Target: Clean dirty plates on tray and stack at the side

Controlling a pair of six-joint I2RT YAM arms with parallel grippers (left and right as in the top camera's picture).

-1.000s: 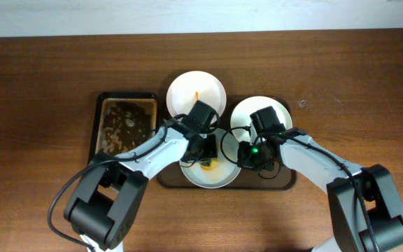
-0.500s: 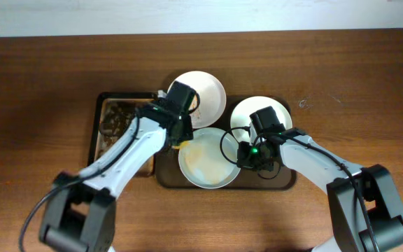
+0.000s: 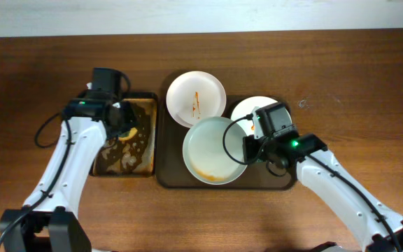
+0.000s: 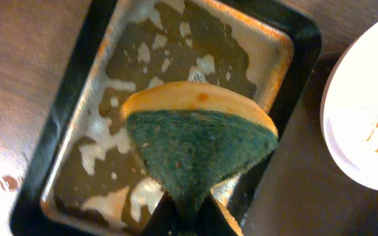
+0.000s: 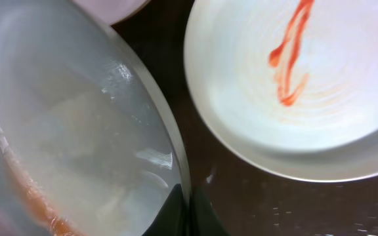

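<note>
Three white plates show in the overhead view. My right gripper (image 3: 248, 150) is shut on the right rim of the middle plate (image 3: 212, 148), which sits tilted over the dark brown tray (image 3: 285, 183) with an orange smear along its near edge. In the right wrist view the fingers (image 5: 186, 204) pinch that plate's rim (image 5: 77, 131). A plate with a red streak (image 5: 294, 78) lies beside it, partly under my right arm (image 3: 247, 110). The far plate (image 3: 196, 98) also has a streak. My left gripper (image 3: 122, 126) is shut on the green-yellow sponge (image 4: 199, 141), held over the small stained tray (image 4: 64, 164).
The small black-rimmed tray (image 3: 103, 164) lies left of the brown tray and holds brown and white residue. The far plate overhangs the brown tray's back edge and shows at the right of the left wrist view (image 4: 366, 124). Bare wooden table (image 3: 355, 70) surrounds everything.
My left arm has carried the sponge from the middle plate leftward to over the small stained tray. My right gripper has raised and tilted the middle plate by its rim.
</note>
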